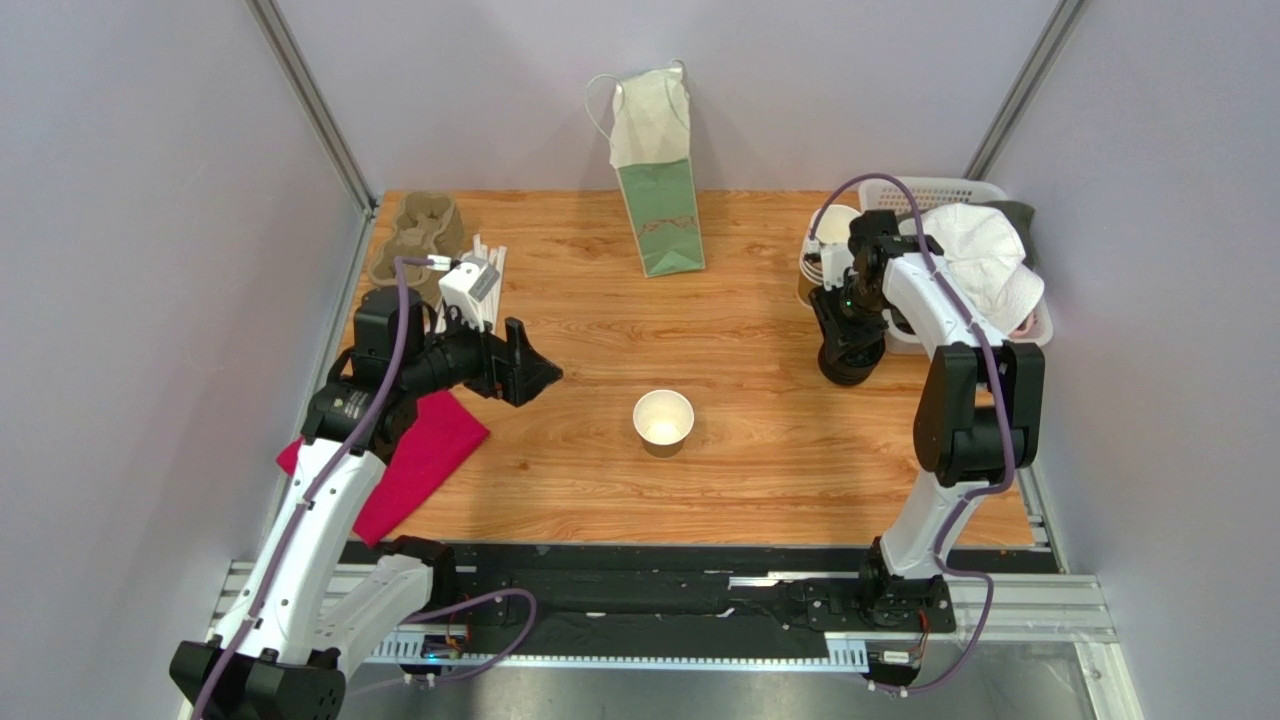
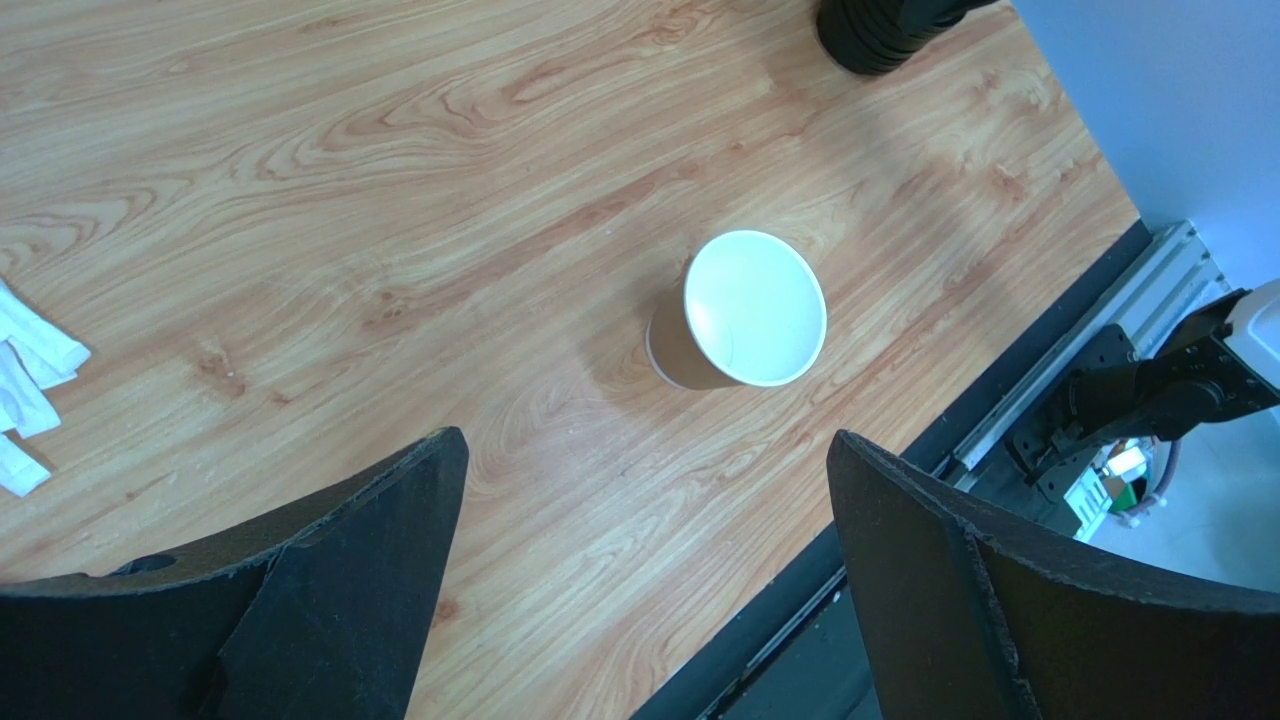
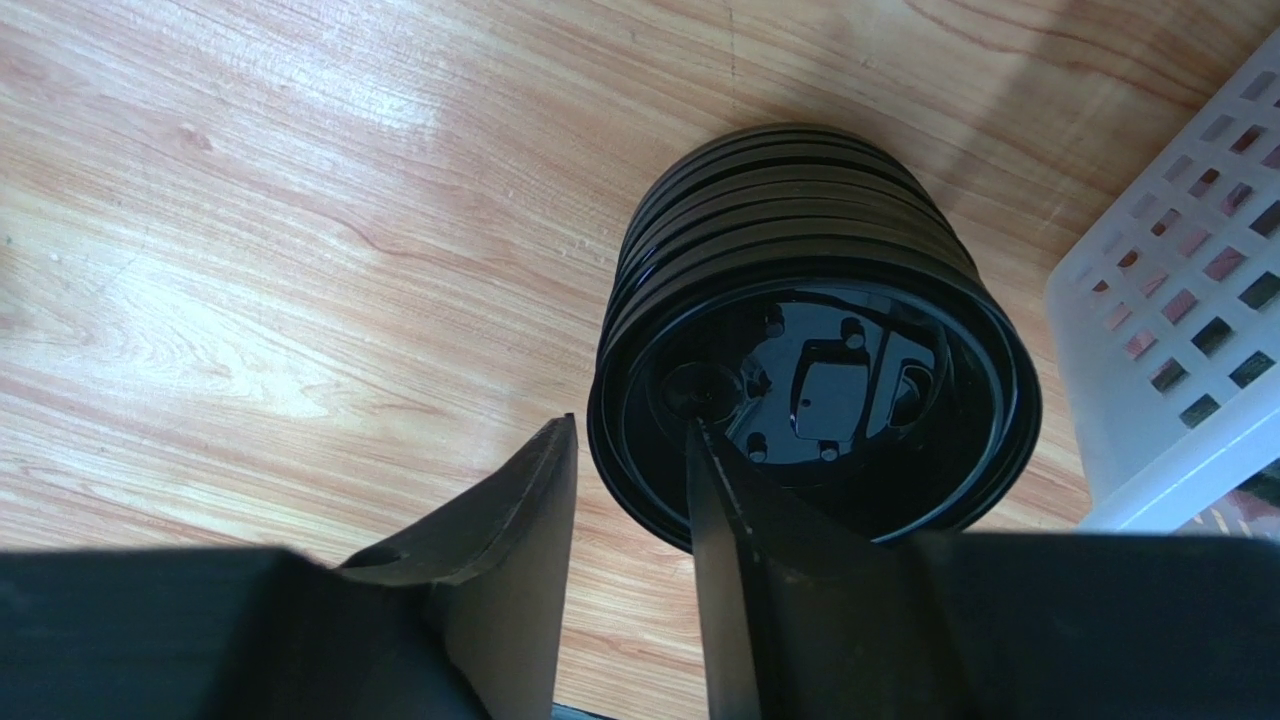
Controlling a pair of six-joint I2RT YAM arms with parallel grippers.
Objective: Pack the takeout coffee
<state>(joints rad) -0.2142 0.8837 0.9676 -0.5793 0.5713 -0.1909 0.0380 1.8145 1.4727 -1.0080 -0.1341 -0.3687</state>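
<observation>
Now right fingers (image 3: 504,558) straddle the lid stack (image 3: 812,225) rim

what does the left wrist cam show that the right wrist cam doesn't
Left wrist only: the lidless paper cup upright on the table, the wide-open left gripper, and white packets at the edge. Right wrist only: the right gripper straddling the rim of the top lid, one finger inside it, and a white basket corner. Both: the wooden table and the black lid stack, though the left wrist catches just its edge.
</observation>
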